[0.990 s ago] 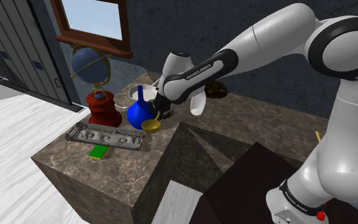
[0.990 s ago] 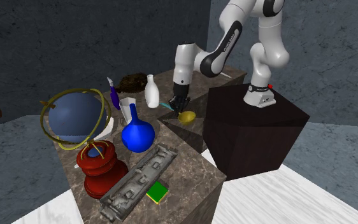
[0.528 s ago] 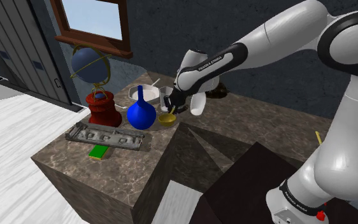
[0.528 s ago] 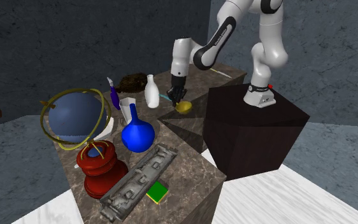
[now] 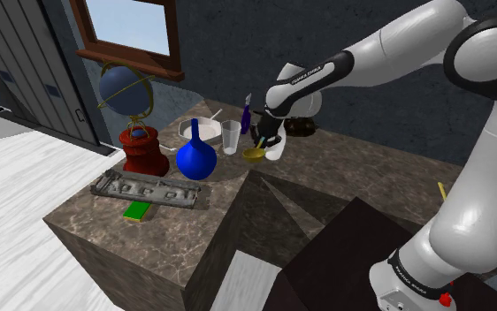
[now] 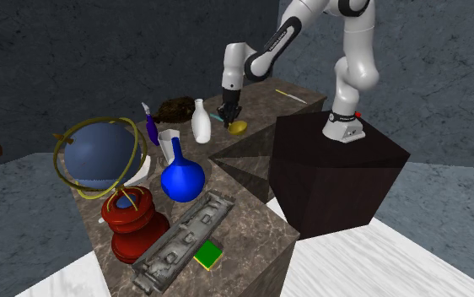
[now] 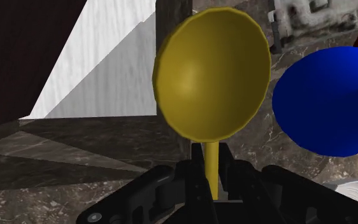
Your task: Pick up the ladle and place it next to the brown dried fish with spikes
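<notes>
The gripper [image 7: 213, 183] is closed on the thin handle of the yellow ladle [image 7: 213, 73], and its two black fingers clasp the handle from both sides, with the round bowl standing out in front of them. In the shoulder view the gripper [image 5: 260, 141] holds the ladle [image 5: 254, 154] low over the dark marble bench [image 5: 353, 172], with the bowl hanging below the fingers. Just beside the ladle stands a white bottle [image 6: 200, 121], and it is between the ladle [image 6: 238, 127] and the brown dried fish [image 6: 176, 108], which lies near the back edge of the bench. A clear glass [image 5: 231, 137] and a purple bottle [image 5: 246, 115] stand near the gripper on the shoulder view's left. Further on this side are a blue flask [image 5: 196, 159], a red object [image 5: 145, 152], a globe [image 5: 125, 91], a grey tray [image 5: 145, 189] and a green block [image 5: 136, 209].
</notes>
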